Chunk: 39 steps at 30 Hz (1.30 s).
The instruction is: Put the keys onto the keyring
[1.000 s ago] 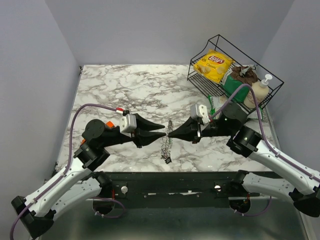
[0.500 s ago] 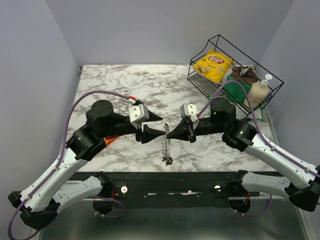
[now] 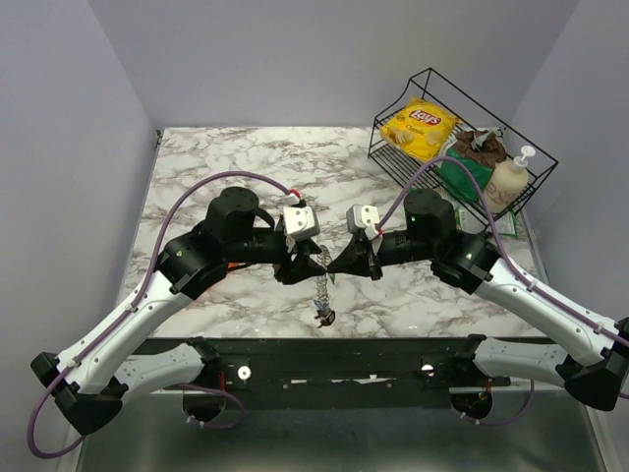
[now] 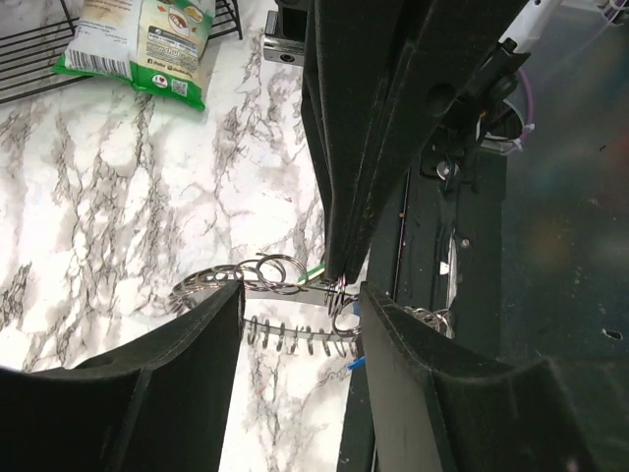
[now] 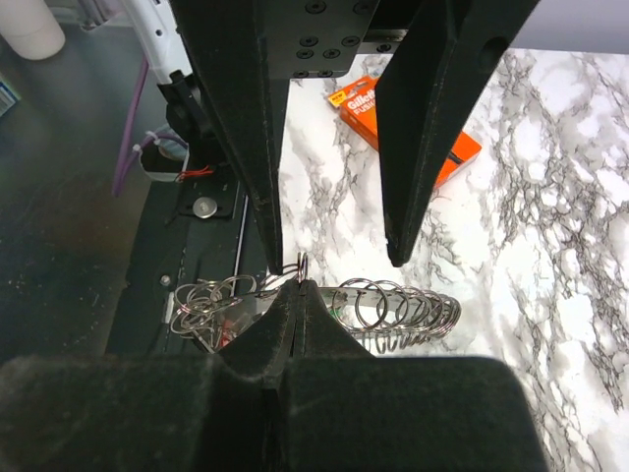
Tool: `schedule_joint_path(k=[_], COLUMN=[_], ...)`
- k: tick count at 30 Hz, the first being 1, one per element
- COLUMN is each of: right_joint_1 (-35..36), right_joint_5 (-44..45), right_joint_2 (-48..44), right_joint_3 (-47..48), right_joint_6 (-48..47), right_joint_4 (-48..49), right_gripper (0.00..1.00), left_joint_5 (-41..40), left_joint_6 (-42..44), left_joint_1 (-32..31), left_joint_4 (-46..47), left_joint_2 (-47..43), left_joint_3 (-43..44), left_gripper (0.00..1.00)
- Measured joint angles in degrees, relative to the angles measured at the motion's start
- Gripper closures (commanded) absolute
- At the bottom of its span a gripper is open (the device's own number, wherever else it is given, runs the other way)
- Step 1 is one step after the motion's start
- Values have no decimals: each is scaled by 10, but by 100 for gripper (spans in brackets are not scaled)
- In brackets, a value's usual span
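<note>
Your left hand (image 3: 314, 265) has swung in to frame centre, jaws apart astride the upper end of the keyring (image 3: 321, 293), which your right hand (image 3: 335, 265) pinches shut from the right, the chain trailing straight down the frame.

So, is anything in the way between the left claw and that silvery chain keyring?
Nothing visible blocks it. The left claw is open with the silvery chain keyring between its fingers. The shut right claw pinches one ring there, crowding the spot.
</note>
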Motion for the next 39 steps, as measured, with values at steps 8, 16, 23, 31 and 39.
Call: schedule_joint_path(k=[8, 16, 23, 31, 39], right_joint_1=[0, 0, -1, 0, 0], right_joint_5=[7, 17, 35, 68, 115], right_joint_2=[0, 0, 0, -21, -67], right_joint_3=[0, 0, 0, -4, -33], right_joint_6=[0, 0, 0, 12, 25], right_joint_4=[-3, -10, -16, 9, 52], right_gripper=[100, 99, 94, 41, 38], left_joint_5=[-1, 0, 2, -31, -64], left_joint_6=[5, 2, 1, -22, -57], left_joint_1=[-1, -10, -14, -15, -15], left_joint_4=[-3, -3, -6, 70, 214], left_joint_2=[0, 13, 18, -24, -120], left_joint_3=[0, 0, 0, -77, -186], left_gripper=[64, 85, 100, 100, 100])
